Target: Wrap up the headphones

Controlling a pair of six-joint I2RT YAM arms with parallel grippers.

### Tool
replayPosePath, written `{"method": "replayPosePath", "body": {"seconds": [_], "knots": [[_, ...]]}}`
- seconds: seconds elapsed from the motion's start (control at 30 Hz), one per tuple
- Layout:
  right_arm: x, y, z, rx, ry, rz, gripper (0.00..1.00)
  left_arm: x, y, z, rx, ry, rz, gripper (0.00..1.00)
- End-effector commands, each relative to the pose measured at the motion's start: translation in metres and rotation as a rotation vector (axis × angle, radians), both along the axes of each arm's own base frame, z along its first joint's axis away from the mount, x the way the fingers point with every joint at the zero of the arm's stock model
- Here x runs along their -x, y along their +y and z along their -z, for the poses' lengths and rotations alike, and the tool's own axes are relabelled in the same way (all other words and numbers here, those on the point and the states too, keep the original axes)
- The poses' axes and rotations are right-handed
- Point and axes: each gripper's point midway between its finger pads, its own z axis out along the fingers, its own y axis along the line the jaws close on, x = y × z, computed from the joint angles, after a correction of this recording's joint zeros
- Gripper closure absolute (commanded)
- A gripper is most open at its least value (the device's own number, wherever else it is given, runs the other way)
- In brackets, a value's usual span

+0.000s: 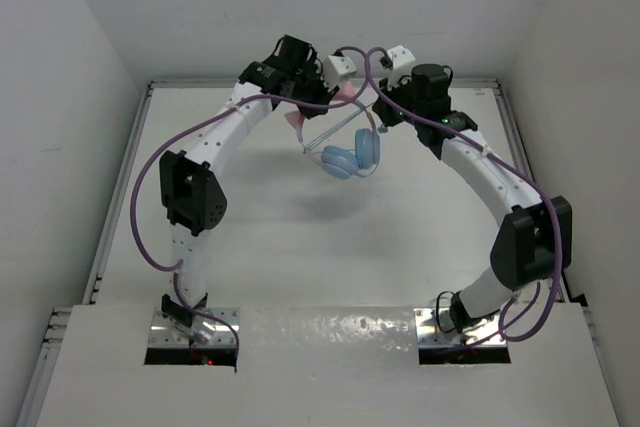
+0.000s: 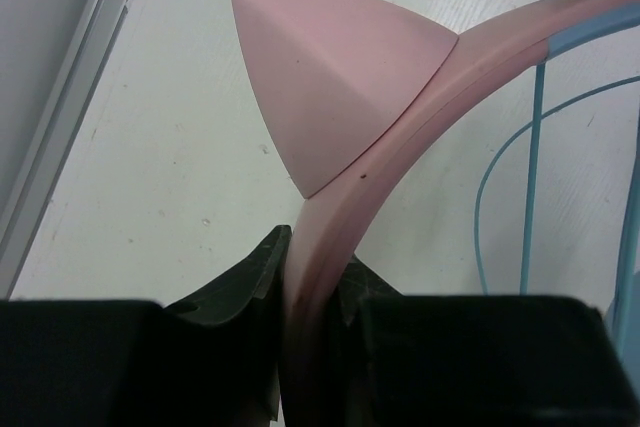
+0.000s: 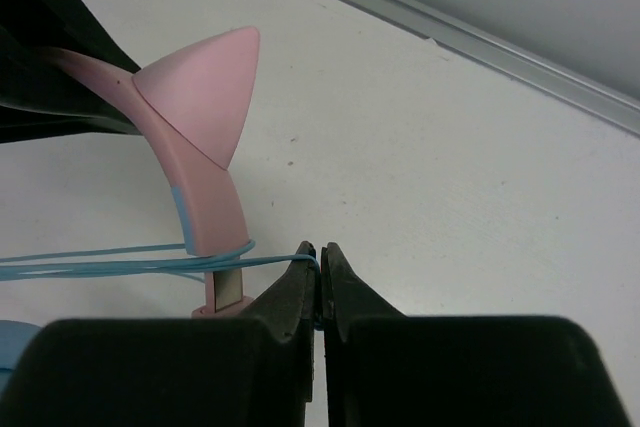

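The headphones (image 1: 352, 154) hang above the table at the back middle, light blue ear cups lowest. My left gripper (image 2: 315, 267) is shut on the pink headband (image 2: 470, 57), just below a pink cat ear (image 2: 330, 77). In the top view that gripper (image 1: 316, 99) is at the band's upper left. My right gripper (image 3: 320, 252) is shut on the thin teal cable (image 3: 100, 263), which runs left in several strands and loops round the headband's lower end (image 3: 212, 217). From above, the right gripper (image 1: 385, 112) is just right of the headphones. More cable (image 2: 500, 177) arcs beside the band.
Thick purple robot cables (image 1: 145, 187) loop along both arms. A raised metal rim (image 3: 450, 42) edges the white table at the back and left (image 2: 70, 117). White walls stand close behind and at both sides.
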Motion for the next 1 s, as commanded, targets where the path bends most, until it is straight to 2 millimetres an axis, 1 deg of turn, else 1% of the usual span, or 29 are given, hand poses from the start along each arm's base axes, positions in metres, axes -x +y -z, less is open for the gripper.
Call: {"method": "replayPosePath", "body": {"seconds": [0.0,0.03,0.17,0.2,0.27,0.3,0.33,0.37,0.47,0.5,0.57,0.6,0.63,0.67,0.7,0.77,0.9,0.97], "knots": [[-0.039,-0.071,-0.032,-0.024,-0.126,0.263,1.00,0.026,0.007,-0.020,-0.006,0.021,0.077,1.00],[-0.039,-0.074,-0.032,-0.029,-0.124,0.272,1.00,0.026,0.007,-0.018,-0.010,0.022,0.078,1.00],[-0.040,-0.092,-0.046,-0.049,-0.150,0.315,1.00,0.029,0.009,-0.010,-0.026,0.044,0.085,1.00],[-0.041,-0.102,-0.049,-0.054,-0.153,0.335,1.00,0.029,0.010,-0.009,-0.028,0.046,0.084,1.00],[-0.039,-0.112,-0.054,-0.062,-0.162,0.358,1.00,0.030,0.010,-0.006,-0.036,0.049,0.086,1.00],[-0.039,-0.120,-0.054,-0.065,-0.161,0.377,1.00,0.031,0.011,-0.005,-0.039,0.054,0.086,1.00],[-0.038,-0.124,-0.055,-0.066,-0.164,0.385,1.00,0.030,0.011,-0.004,-0.040,0.054,0.085,1.00],[-0.039,-0.129,-0.062,-0.077,-0.192,0.394,1.00,0.031,0.012,-0.003,-0.040,0.059,0.083,1.00],[-0.038,-0.134,-0.063,-0.080,-0.193,0.406,1.00,0.033,0.010,-0.002,-0.035,0.068,0.092,1.00],[-0.038,-0.133,-0.060,-0.082,-0.186,0.396,1.00,0.033,0.009,-0.003,-0.031,0.070,0.094,1.00],[-0.037,-0.116,-0.055,-0.113,-0.167,0.310,1.00,0.035,0.005,-0.006,-0.007,0.079,0.104,1.00],[-0.038,-0.109,-0.050,-0.130,-0.152,0.274,1.00,0.039,0.001,-0.009,0.019,0.094,0.122,1.00],[-0.038,-0.099,-0.049,-0.155,-0.154,0.221,1.00,0.042,-0.002,-0.012,0.047,0.111,0.122,1.00],[-0.037,-0.093,-0.044,-0.181,-0.138,0.204,1.00,0.044,-0.006,-0.015,0.070,0.123,0.129,1.00],[-0.038,-0.089,-0.038,-0.197,-0.124,0.189,1.00,0.048,-0.011,-0.017,0.100,0.142,0.147,1.00],[-0.037,-0.082,-0.033,-0.235,-0.116,0.160,1.00,0.052,-0.015,-0.020,0.132,0.167,0.146,1.00],[-0.034,-0.070,-0.027,-0.293,-0.100,0.121,1.00,0.052,-0.016,-0.021,0.144,0.186,0.127,1.00],[-0.031,-0.058,-0.024,-0.316,-0.075,0.062,0.95,0.050,-0.016,-0.020,0.147,0.194,0.106,1.00]]}}
